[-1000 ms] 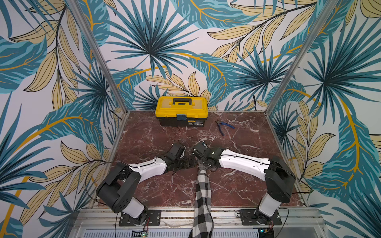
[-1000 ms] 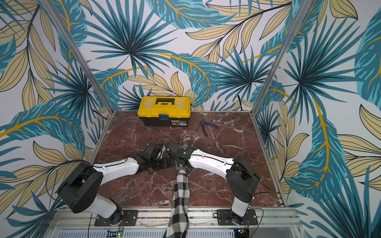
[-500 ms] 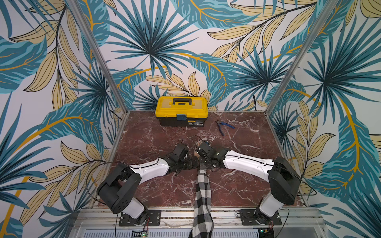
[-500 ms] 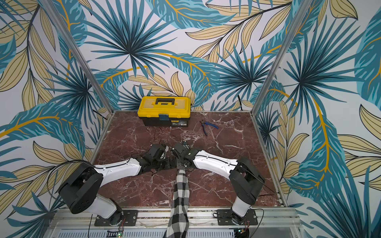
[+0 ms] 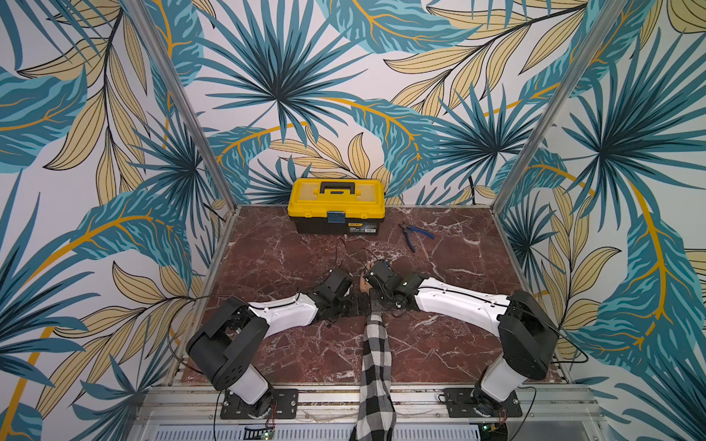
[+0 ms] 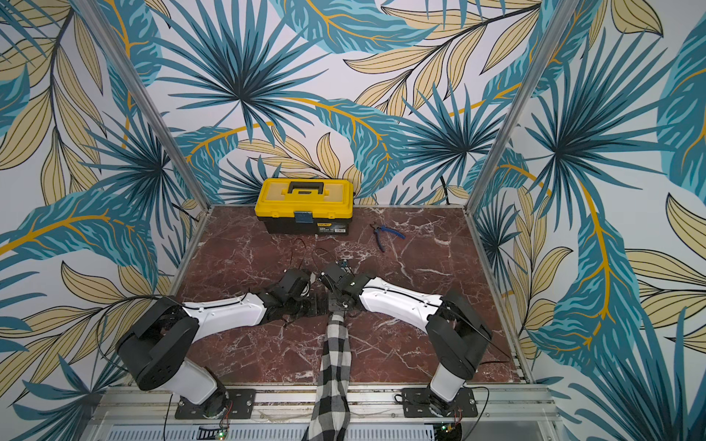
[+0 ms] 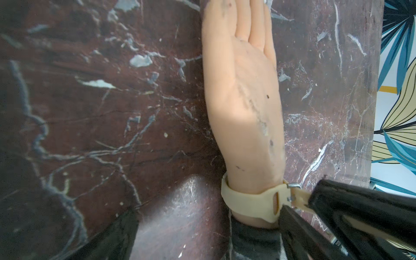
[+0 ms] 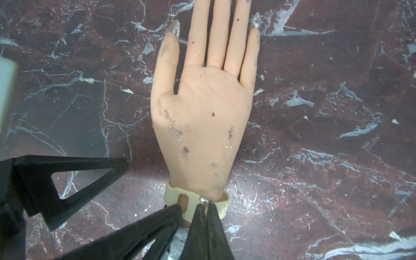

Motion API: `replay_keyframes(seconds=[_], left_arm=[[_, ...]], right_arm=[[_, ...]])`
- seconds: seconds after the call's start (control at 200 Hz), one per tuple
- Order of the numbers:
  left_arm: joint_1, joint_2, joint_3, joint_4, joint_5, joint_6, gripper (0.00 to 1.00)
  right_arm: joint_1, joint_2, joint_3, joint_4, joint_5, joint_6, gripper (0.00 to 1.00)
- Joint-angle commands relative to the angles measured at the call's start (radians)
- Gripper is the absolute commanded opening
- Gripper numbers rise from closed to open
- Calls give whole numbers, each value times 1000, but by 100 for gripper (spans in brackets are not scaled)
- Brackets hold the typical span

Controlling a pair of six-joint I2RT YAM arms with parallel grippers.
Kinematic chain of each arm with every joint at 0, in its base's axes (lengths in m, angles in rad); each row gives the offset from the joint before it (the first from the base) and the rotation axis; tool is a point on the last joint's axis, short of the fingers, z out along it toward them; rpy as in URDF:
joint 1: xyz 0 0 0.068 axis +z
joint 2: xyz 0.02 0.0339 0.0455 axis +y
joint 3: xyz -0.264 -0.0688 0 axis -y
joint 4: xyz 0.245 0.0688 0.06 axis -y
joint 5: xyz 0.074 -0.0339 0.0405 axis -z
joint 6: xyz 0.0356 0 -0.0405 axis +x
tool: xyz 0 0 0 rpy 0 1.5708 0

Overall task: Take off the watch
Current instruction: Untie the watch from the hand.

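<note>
The watch (image 7: pixel 252 203), a cream strap with a metal buckle (image 7: pixel 293 186), wraps the wrist of a mannequin hand (image 8: pixel 202 117) that lies flat on the marble. Its case is hidden. My right gripper (image 8: pixel 206 203) is shut on the strap's end at the buckle. That pinched tail (image 7: pixel 300 199) also shows in the left wrist view. My left gripper (image 7: pixel 209 216) is open, with one finger (image 8: pixel 157 222) against the strap and the other finger (image 8: pixel 67 180) out to the side. In both top views the two grippers (image 5: pixel 355 307) (image 5: pixel 376 301) meet above the checked sleeve (image 6: pixel 334 362).
A yellow toolbox (image 5: pixel 336 206) stands at the back wall, with blue-handled pliers (image 5: pixel 414 233) lying to its right. The checked sleeve (image 5: pixel 376 362) runs from the wrist over the front rail. Patterned walls close in three sides of the marble table (image 5: pixel 458 343).
My left gripper has edged right, closer to the wrist. The right arm has shifted slightly and stays shut on the strap.
</note>
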Motion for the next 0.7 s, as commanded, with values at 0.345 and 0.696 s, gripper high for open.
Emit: replay_keyframes(seconds=[0.345,0.696], left_arm=[[-14,35,-11,-152,-77,39,98],[-38,120,50,-310,-172,38,98]], right_arm=[[-75,-84,-99,76,-112,19,0],[-124,-120,-212,166,-180,41,0]])
